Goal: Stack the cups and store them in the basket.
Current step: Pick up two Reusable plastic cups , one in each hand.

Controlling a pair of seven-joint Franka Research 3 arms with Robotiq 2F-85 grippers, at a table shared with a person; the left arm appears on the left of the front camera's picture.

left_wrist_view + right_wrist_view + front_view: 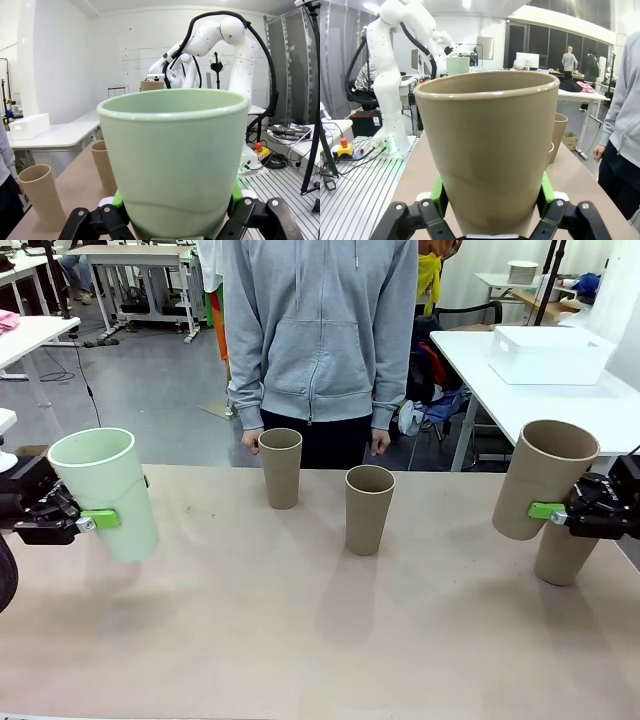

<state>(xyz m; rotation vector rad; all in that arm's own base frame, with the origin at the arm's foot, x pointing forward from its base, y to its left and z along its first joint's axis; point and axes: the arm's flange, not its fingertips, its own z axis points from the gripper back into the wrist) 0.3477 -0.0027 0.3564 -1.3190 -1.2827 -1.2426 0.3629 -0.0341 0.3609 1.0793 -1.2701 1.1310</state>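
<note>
1. Across the worktop [300, 640] in the front view, the task looks barely begun.
   - No cup sits inside another. The basket [550, 355] stands on a separate white table at the far right, well apart from every cup.
   - The left gripper [120, 502] holds the mint-green cup [100, 475] tilted off the surface, clamped low on its wall.
   - The right gripper [548, 510] grips the held tan cup [540, 475], also tilted. It hangs right by the standing tan cup [562, 558] at the right edge; whether the two touch I cannot tell.
   - The far tan cup [281, 468] and the middle tan cup [369, 508] stand upright and apart.
   - A person [320, 340] in a grey hooded top stands at the far side, touching nothing.
   - By my judgement, all the nesting and the carry to the basket remain to be done.

2. From the left wrist view, the green-padded fingers [117, 199] press on both sides of the mint-green cup near its base. Beyond its rim rises the right arm [235, 45]. The two free tan cups stand at lower left, with the basket on its side table behind them. The walls are plain white.

3. From the right wrist view, the fingers are closed the same way on the held tan cup's lower wall. The worktop is a matte pale brown, bordered by a slotted metal base plate [365, 195] with a red stop button [344, 142]. Dark windows and other tables lie farther back.
</note>
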